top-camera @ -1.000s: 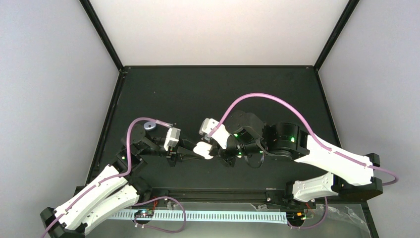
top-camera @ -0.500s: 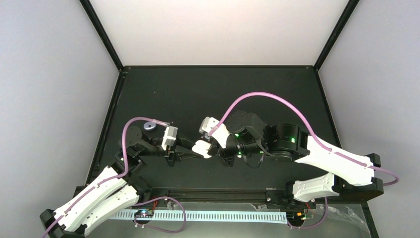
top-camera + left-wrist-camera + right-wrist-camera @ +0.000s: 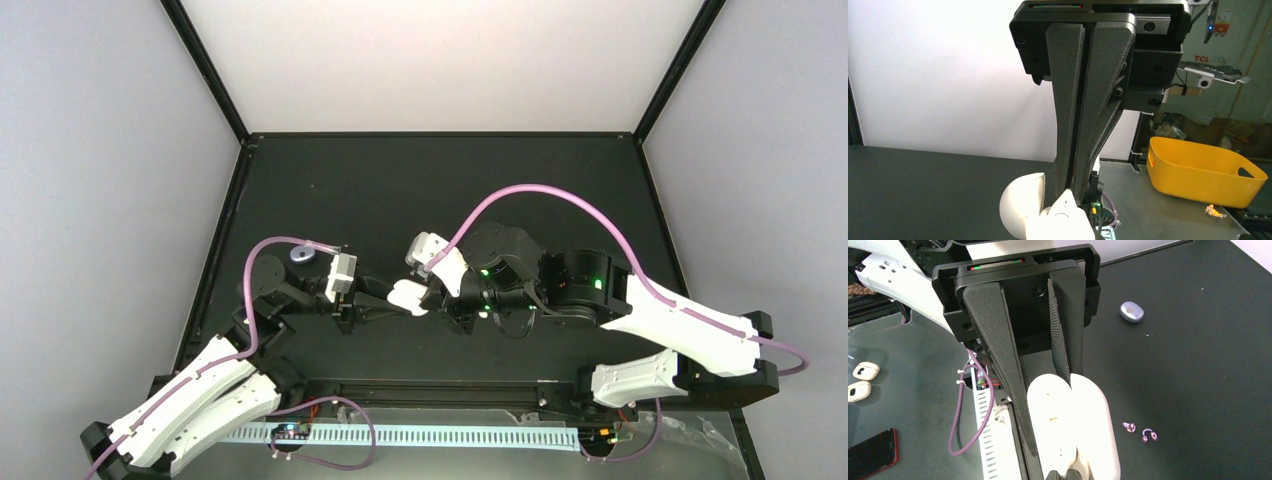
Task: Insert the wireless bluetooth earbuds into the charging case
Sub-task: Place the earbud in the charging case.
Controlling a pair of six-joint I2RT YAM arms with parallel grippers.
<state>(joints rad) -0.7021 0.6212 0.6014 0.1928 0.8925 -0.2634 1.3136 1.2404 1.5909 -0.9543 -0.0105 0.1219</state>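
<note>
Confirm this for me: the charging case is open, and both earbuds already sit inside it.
No. The charging case is open, but one earbud is at the left gripper's fingertips, as the right wrist view shows.

The charging case [image 3: 1093, 425] looks glossy smooth plastic, the table [image 3: 400, 190] matt.

Left wrist view, upper right background: red lettering [image 3: 1201, 58] reading "TCL" stands on a pale panel [image 3: 1218, 55] well behind the pincer and beyond the surface. A short row of small marks follows the letters on the same panel, too blurred to read. The other two views carry no legible text.
</note>
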